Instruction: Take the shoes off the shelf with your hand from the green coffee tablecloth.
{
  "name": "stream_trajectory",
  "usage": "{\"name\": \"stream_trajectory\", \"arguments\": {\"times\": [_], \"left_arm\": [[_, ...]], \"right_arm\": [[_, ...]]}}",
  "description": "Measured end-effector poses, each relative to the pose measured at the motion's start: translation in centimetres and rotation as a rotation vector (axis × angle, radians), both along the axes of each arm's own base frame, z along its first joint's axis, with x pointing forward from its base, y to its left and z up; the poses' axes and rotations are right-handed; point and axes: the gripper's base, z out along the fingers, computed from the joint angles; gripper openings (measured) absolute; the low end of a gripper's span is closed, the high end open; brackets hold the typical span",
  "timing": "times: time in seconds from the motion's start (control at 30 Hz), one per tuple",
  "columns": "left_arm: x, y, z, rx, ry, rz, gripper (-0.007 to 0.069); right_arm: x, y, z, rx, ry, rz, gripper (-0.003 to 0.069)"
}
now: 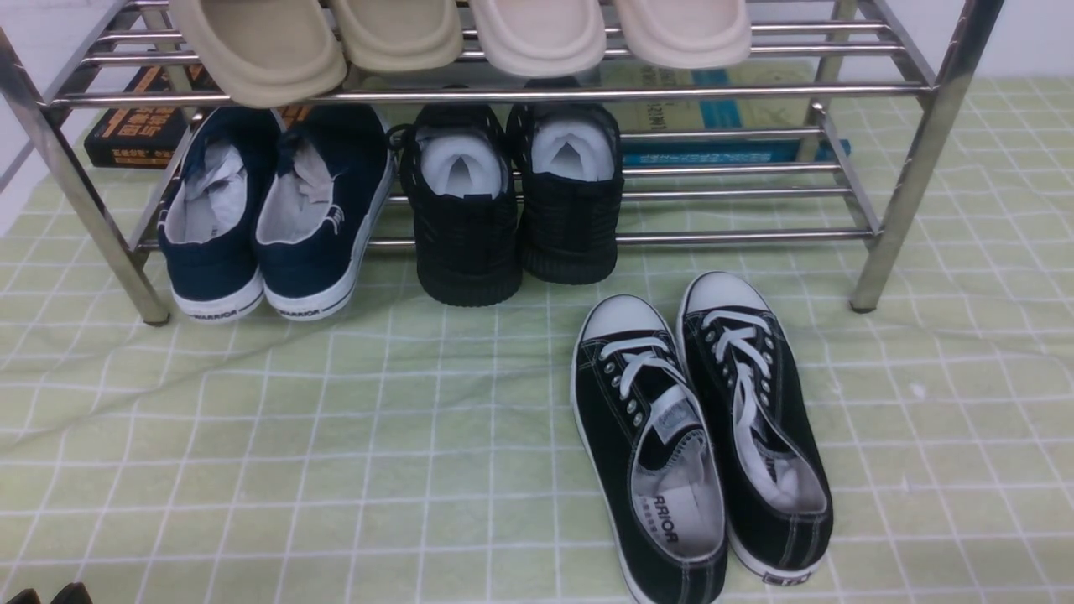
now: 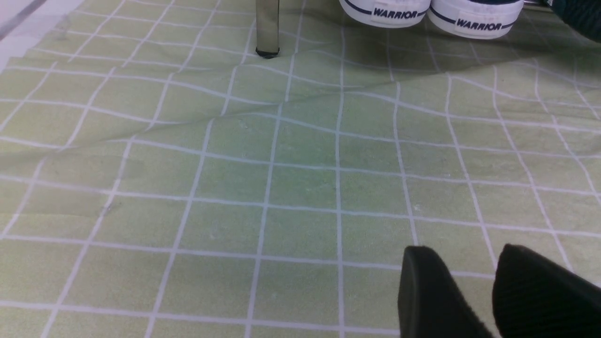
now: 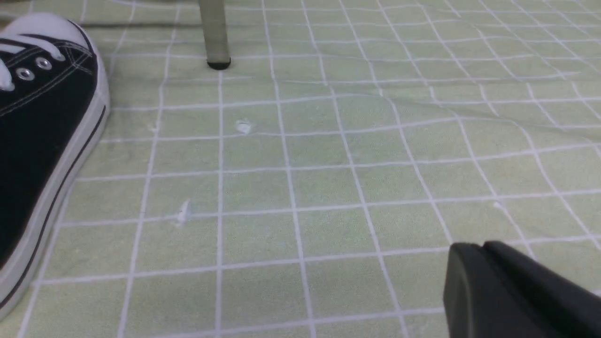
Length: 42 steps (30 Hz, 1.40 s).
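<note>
The black canvas shoes (image 1: 701,436) with white laces and toe caps lie side by side on the green tablecloth (image 1: 336,436), toes towards the silver shelf (image 1: 503,94), just in front of its right half. One of these shoes shows in the right wrist view (image 3: 42,141). My left gripper (image 2: 465,256) is open and empty, low over bare cloth near the shelf's left leg (image 2: 267,28); its tips barely show in the front view (image 1: 50,594). My right gripper (image 3: 479,249) is shut and empty, over cloth to the right of the shoes. No jointed hand is in view.
On the shelf's lower tier stand a navy white-soled pair (image 1: 277,218) and an all-black textured pair (image 1: 516,201). Beige slippers (image 1: 461,33) lie on the upper tier. Books (image 1: 138,126) lie behind the shelf. The right shelf leg (image 3: 213,33) stands near the shoes.
</note>
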Motion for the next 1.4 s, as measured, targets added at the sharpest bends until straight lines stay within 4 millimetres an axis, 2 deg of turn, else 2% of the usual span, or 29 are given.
{"name": "stream_trajectory", "arguments": {"times": [1.4], "left_arm": [[0.00,0.00,0.00,0.000,0.000,0.000,0.0242]], "right_arm": [[0.00,0.01,-0.01,0.004,0.001,0.000,0.0059]]}}
